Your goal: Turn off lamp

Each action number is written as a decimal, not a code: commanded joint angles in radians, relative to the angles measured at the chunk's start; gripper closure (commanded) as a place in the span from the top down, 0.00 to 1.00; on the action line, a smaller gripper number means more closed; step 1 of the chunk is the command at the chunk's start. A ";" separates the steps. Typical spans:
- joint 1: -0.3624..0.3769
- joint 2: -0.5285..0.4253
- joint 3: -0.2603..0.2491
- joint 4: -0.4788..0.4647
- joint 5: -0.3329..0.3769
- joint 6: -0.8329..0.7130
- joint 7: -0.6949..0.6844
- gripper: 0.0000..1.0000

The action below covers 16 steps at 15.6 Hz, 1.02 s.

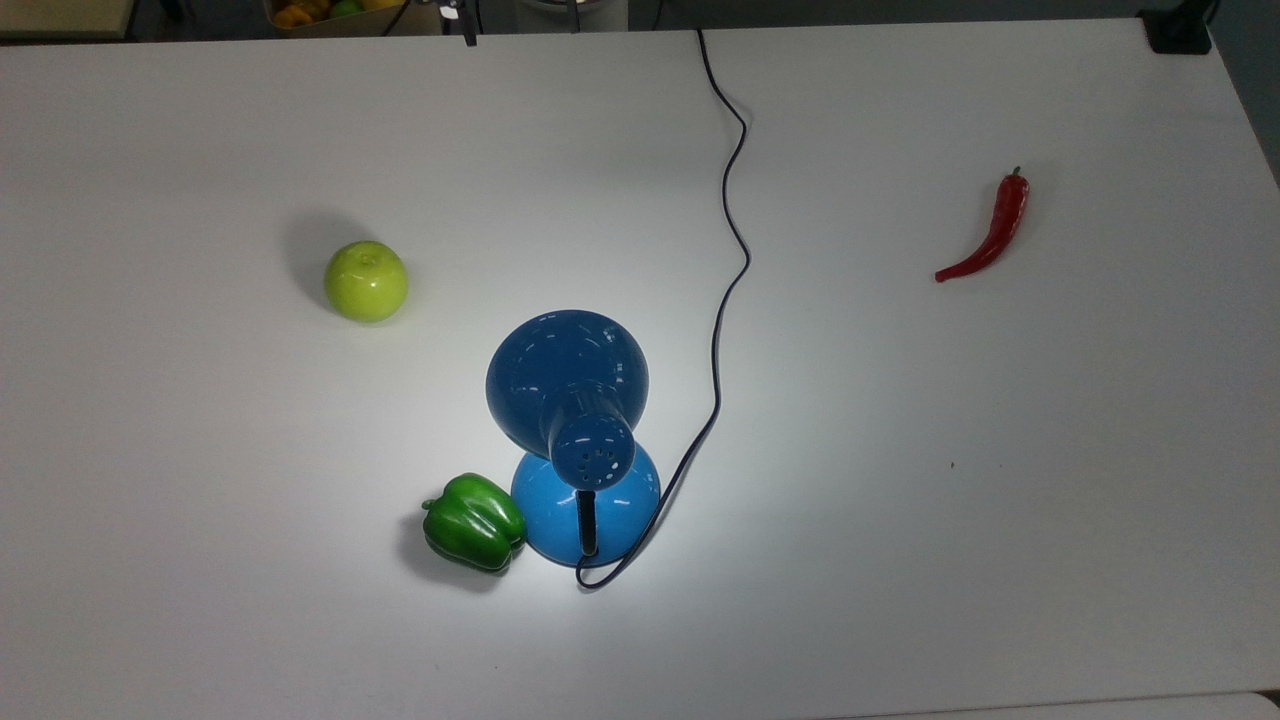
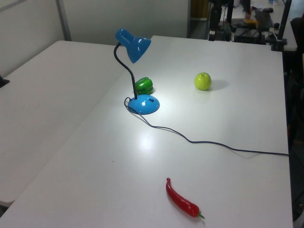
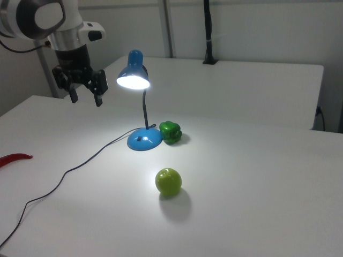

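Note:
The blue lamp stands mid-table and is lit: its shade glows white underneath and throws a bright pool on the table around the round base. In the left view the lamp's shade rises on a curved dark neck over the base. A thin dark cord runs from the base to the table's far edge. My gripper hangs open and empty above the table, to the right view's left of the shade and about level with it.
A green bell pepper touches the base on the top view's left. A green apple lies further up on the top view's left. A red chili rests near the top view's right edge. The cord snakes across the table.

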 commanded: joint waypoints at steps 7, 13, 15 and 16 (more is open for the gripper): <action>-0.001 0.007 -0.007 -0.014 0.024 0.015 -0.086 0.18; -0.001 0.011 -0.004 -0.028 0.035 0.017 -0.110 0.00; -0.001 0.031 -0.002 -0.028 0.033 0.017 -0.112 0.00; -0.001 0.042 0.002 -0.028 0.032 0.026 -0.112 0.00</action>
